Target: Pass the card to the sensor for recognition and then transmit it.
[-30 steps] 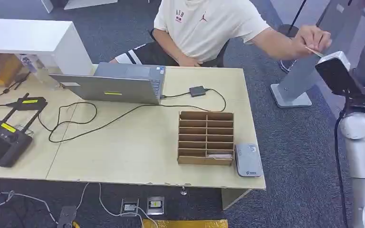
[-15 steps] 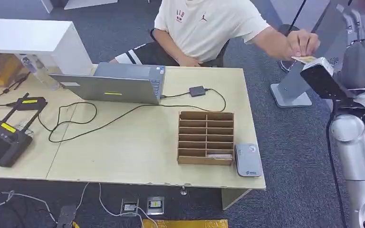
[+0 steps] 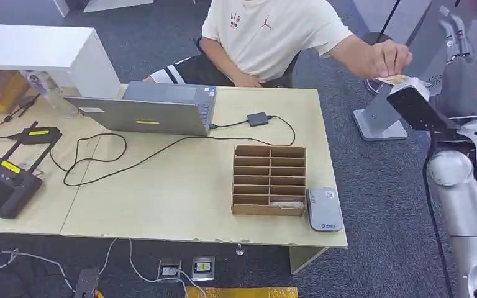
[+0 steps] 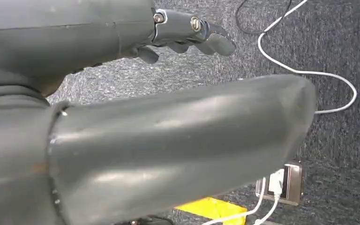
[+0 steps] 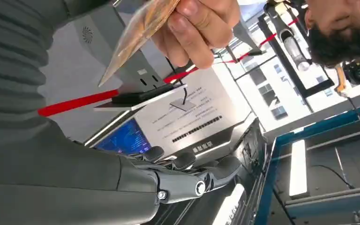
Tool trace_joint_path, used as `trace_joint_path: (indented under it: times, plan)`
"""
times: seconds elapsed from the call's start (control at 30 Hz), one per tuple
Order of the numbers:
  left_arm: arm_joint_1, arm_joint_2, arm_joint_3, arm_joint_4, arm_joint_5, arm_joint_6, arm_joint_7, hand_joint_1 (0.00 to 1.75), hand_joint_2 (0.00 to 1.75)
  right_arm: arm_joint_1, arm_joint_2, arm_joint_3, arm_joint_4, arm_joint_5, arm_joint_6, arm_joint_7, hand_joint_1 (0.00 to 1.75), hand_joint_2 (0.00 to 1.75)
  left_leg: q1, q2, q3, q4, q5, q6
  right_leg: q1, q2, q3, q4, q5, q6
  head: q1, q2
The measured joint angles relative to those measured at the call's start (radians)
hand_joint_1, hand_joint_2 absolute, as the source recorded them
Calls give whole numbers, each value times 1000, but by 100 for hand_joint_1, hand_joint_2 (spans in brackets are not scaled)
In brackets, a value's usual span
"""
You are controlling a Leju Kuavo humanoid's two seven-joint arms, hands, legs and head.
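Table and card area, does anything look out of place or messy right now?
Nothing looks damaged or spilled. A black cable loops loosely across the table, a bit untidy. The card is in the person's hand, not the robot's right hand, whose fingers hold nothing.

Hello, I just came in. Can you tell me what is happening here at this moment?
A person sitting behind the table holds a card in one hand, reaching out toward the robot's raised right hand. In the right wrist view the card is pinched by the person's fingers; the robot's fingers hold nothing. The left hand hangs over the carpet. A card box and a grey reader wait on the table.
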Motion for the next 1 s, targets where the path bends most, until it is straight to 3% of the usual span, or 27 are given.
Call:
trace_joint_path:
  times: [0.07, 0.13, 0.2, 0.87, 0.9, 0.93, 0.97, 1.0]
  plan:
    - [0, 0, 0, 0, -4, -5, 0, 0, 0, 0, 0, 1, 0, -3, 15, 8, 175, 175, 0, 0, 1, 0, 0, 0, 0, 0, -1, 0, 0, 0, 0, 0]
    - [-10, 6, -4, 0, -39, -33, 30, 0, 0, 10, -11, 1, -8, -34, 144, 59, 175, 175, 0, 0, 1, 0, 0, 0, 1, 0, -1, -1, 0, 0, 0, 0]
    - [-27, 12, -13, 0, -55, -48, 53, 0, 0, 40, -30, -3, -24, -46, 206, 75, 175, 175, 1, -3, -1, 0, 0, 0, 1, -3, 0, -1, 0, 0, 1, 0]
    - [-71, 34, -52, 0, -84, -56, 77, 0, 0, 75, -66, -5, -67, -43, 250, 89, 175, 175, 1, 2, 0, 0, 0, -1, 1, 2, -1, -1, 0, 0, 0, 0]
    - [-71, 34, -53, 0, -85, -56, 79, 0, 0, 75, -66, -5, -67, -43, 250, 89, 157, 175, 1, 2, 0, 0, 0, -1, 1, 2, -1, -1, 0, 0, 0, 0]
    - [-72, 34, -53, 0, -87, -56, 80, 0, 0, 75, -66, -5, -67, -40, 250, 89, 40, 175, 1, 2, 0, 0, 0, -1, 1, 2, -1, -1, 0, 0, 0, 0]
    - [-72, 34, -53, 0, -89, -56, 81, 0, 0, 75, -66, -5, -67, -39, 250, 89, 0, 175, 1, 2, 0, 0, 0, -1, 1, 2, -1, -1, 0, 0, 0, 0]
    - [-72, 34, -53, 0, -93, -56, 81, 0, 0, 76, -66, -5, -67, -38, 249, 89, 0, 175, 1, 2, 0, 0, 0, -1, 1, 2, -1, -1, 0, 0, 0, 0]
